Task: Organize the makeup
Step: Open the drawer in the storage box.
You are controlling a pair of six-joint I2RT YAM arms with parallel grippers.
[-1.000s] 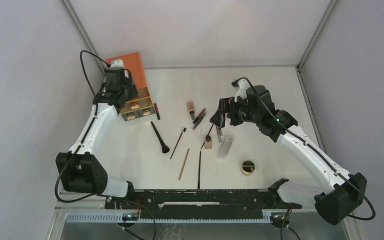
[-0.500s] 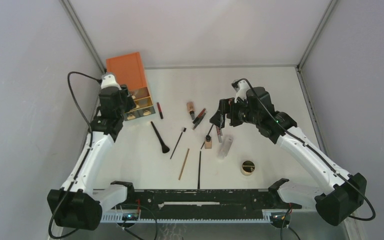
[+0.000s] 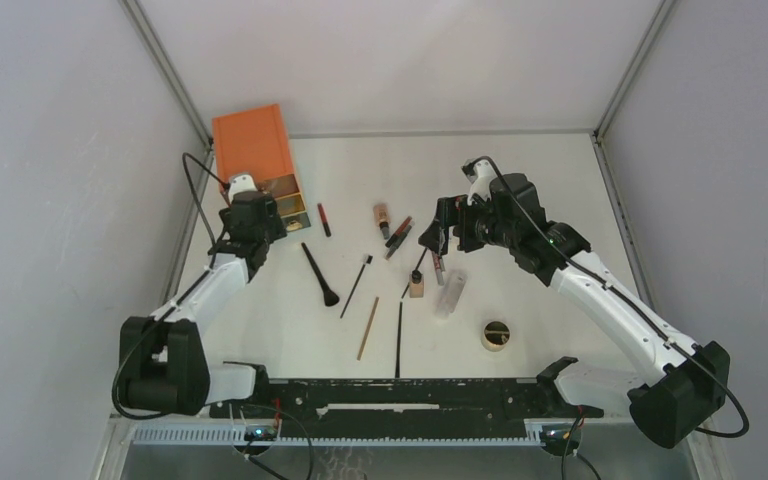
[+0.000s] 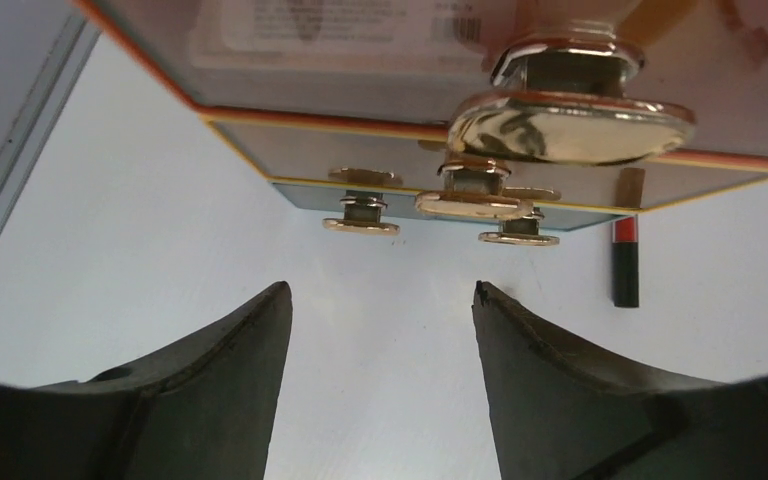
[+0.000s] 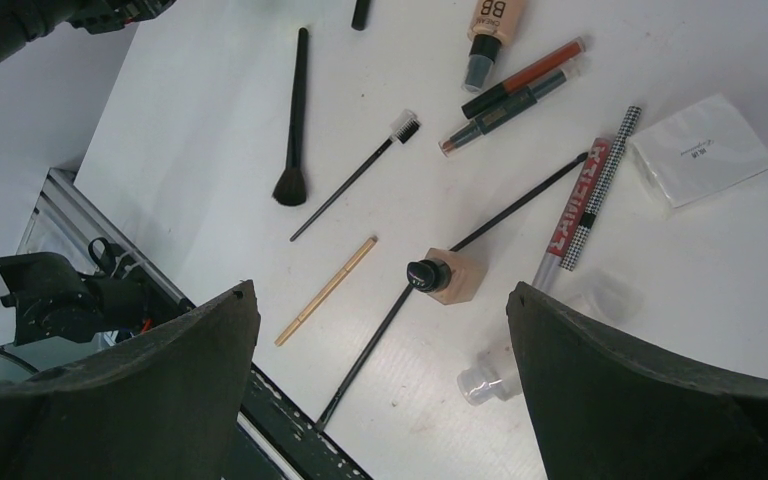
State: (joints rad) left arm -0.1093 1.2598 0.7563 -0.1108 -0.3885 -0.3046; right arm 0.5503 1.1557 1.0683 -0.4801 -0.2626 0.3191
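The makeup lies scattered mid-table: a black brush (image 3: 320, 275), a spoolie (image 3: 356, 285), a wooden pencil (image 3: 368, 327), a thin black pencil (image 3: 399, 338), a tan tube (image 3: 382, 218), a tan bottle (image 3: 417, 283), a clear tube (image 3: 450, 293) and a round compact (image 3: 496, 334). My left gripper (image 3: 272, 228) is open and empty, facing the gold drawer knobs (image 4: 570, 125); a red and black pencil (image 4: 626, 260) lies beside the box. My right gripper (image 5: 382, 288) is open and empty, high above the bottle (image 5: 447, 275) and the wooden pencil (image 5: 326, 290).
The orange three-drawer box (image 3: 257, 160) stands at the back left against the wall. A white packet (image 5: 698, 148) and a red patterned tube (image 5: 570, 210) lie under the right arm. The black rail (image 3: 400, 395) runs along the near edge.
My left gripper has come down off the box's front and drawn back from the drawers. My right arm has hardly moved.
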